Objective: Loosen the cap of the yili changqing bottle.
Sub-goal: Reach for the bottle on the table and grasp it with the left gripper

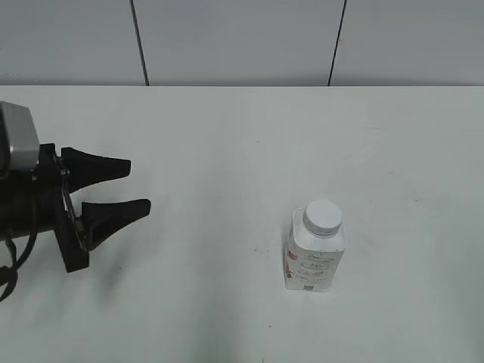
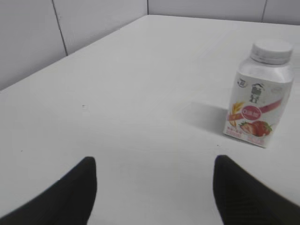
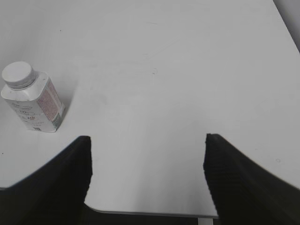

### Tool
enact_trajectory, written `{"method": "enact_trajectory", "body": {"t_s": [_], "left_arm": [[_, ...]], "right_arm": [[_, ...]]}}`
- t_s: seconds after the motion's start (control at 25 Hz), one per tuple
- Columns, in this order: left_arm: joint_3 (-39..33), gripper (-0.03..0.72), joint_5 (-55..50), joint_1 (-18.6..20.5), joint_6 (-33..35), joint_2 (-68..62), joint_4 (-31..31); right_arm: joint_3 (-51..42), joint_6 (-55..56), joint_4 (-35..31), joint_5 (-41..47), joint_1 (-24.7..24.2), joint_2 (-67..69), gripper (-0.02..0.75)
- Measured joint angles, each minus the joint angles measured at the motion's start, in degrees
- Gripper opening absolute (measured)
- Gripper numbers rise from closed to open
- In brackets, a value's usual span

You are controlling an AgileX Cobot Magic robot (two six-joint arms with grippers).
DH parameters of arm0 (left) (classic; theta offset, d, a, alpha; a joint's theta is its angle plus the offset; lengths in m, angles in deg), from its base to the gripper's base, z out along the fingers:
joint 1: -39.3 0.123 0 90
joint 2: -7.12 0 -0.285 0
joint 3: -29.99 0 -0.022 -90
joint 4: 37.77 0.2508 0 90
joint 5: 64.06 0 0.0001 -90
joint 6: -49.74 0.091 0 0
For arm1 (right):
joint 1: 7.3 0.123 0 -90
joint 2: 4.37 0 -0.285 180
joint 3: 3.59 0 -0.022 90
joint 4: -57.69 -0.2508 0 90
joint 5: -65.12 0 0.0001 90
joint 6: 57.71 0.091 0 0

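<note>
- Exterior view had the bottle (image 1: 314,253) standing upright on the white table (image 1: 227,151), right of centre, with the cap (image 1: 323,216) screwed on top.
- Left gripper (image 1: 140,185) sat well off to the left, jaws spread apart and holding nothing, pointed toward the bottle, probably lining up to grab the body.
- Right gripper (image 3: 146,154) was spread wide too and empty, with the bottle off to its far left, likely waiting to take the cap.
</note>
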Motion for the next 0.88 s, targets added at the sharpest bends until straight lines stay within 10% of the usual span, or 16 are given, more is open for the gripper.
{"method": "enact_trajectory", "body": {"t_s": [0.56,0.88], "left_arm": [[1.0,0.582,-1.3,-0.6,-2.6,0.0,4.6],[5.4,0.583,-2.6,-7.4,-3.8,-2.9,5.0]], "right_arm": [[0.0,0.0,0.0,0.0,0.0,0.0,0.587],[0.0,0.0,0.0,0.0,0.0,0.0,0.587]]}}
